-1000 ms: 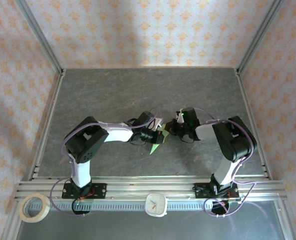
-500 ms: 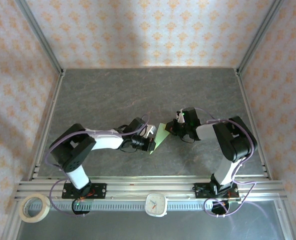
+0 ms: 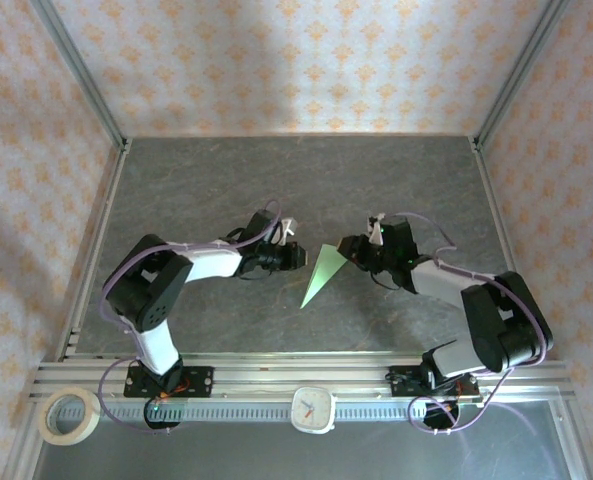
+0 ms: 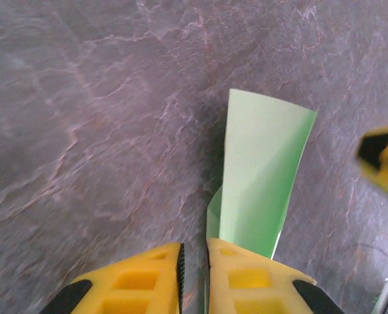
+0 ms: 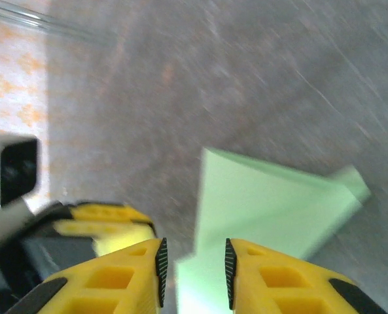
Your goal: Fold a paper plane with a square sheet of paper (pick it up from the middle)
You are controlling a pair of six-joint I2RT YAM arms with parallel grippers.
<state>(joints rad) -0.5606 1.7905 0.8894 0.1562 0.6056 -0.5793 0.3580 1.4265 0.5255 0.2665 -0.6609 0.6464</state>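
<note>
Pincers numbered two, one per arm. The left pincer [image 3: 298, 255] had its yellow fingers [image 4: 148, 278] parted by a thin slit with nothing clamped. The right pincer [image 3: 348, 248] stood clearly apart, also gripping nothing. One paper plane [image 3: 321, 275], a pale green folded dart, sat between them near the middle of the desk [image 3: 276, 180]. Its broad end was just beside the right pincer and its tip pointed toward the near edge. Whether it lay fully flat could not be told.

The desk was grey and veined like stone, framed by metal rails. Walls [image 3: 276, 60] papered in a pale orange pattern enclosed it on three sides. One roll of tape [image 3: 69, 416] and one small clock [image 3: 314, 408] sat at the near edge.

From the left wrist, the paper plane [image 4: 262, 176] showed its fold lines, its lower end meeting the right-hand finger of the left pincer [image 4: 194, 252]. From the right wrist, blurred, the paper plane [image 5: 265, 196] lay beyond the gap of the right pincer [image 5: 194, 252].
</note>
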